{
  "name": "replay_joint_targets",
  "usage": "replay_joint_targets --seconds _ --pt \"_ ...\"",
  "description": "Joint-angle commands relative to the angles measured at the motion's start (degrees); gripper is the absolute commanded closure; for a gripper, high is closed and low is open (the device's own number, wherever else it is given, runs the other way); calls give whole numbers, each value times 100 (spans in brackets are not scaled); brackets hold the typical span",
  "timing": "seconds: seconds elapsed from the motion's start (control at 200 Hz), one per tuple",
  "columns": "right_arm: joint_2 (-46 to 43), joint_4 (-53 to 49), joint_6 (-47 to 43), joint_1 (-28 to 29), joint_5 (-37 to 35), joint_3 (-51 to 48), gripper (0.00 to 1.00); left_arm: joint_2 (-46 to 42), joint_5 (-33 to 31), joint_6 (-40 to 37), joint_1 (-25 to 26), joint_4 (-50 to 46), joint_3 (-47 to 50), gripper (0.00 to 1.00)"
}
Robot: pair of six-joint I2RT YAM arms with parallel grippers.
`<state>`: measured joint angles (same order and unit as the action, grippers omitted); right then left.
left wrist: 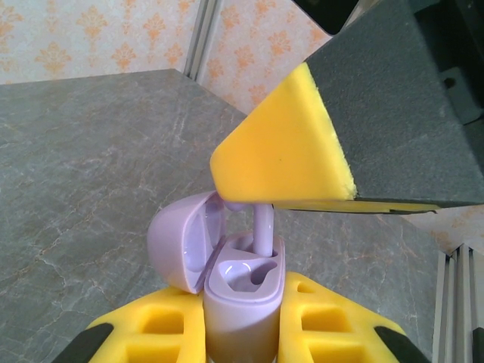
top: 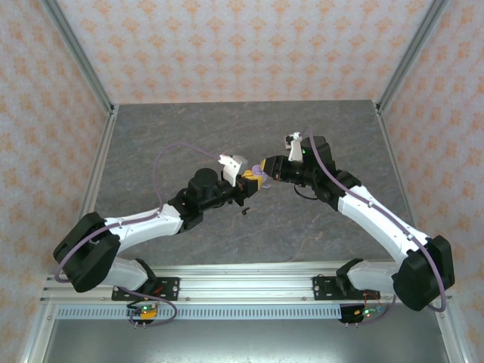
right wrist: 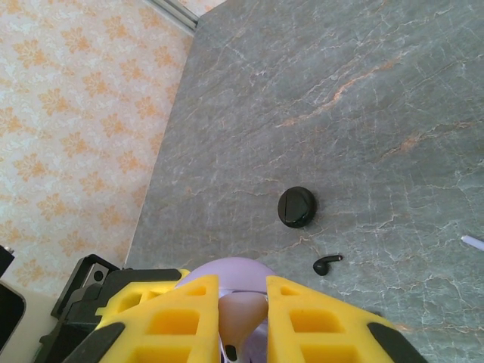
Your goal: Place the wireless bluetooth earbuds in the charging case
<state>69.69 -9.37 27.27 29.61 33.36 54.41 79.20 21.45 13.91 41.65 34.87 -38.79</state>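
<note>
1. A grey, marble-veined tabletop (top: 151,151) formed the enclosure's floor.
2. Peach wallpaper (top: 242,45) with a repeating floral motif covered the three surrounding walls.
3. Aluminium posts (top: 76,53) framed the corners under soft, even light.

Top cam: we look down from above/behind the arms (top: 144,221) on the whole desk (top: 189,136). Wrist cams sit v. close; both share the lavender case (left wrist: 242,302).

No legible text, no labels, brands, numbers or signs readable
</note>
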Motion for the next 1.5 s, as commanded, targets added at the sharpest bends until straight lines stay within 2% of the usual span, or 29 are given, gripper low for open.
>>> replay_joint_targets --seconds 0.0,0.561,0.656,0.901,1.021,1.296,1.386,1.497 --pt "8 53 16 28 -146 -36 82 25 -153 94 47 3 -215 90" --pt "169 -387 -161 259 -575 184 81 38 -339 22 80 -158 -301 90" --pt "148 -398 -162 259 -576 192 77 28 -367 17 80 -173 -296 90" --pt "24 -520 -194 260 -731 225 51 19 -386 -28 80 -217 -295 90" --pt "-135 -639 -208 261 -1027 222 46 -3 -477 -109 80 -435 -314 90" --pt "-246 -1449 -31 261 -2760 243 44 -586 -762 -470 80 -1325 -96 90" --pt "121 -1733 -137 257 -2832 389 46 -903 -814 -635 80 -1788 -77 90" --pt "647 -2099 -269 259 -2783 687 54 -1283 -735 -819 78 -2209 -44 91"
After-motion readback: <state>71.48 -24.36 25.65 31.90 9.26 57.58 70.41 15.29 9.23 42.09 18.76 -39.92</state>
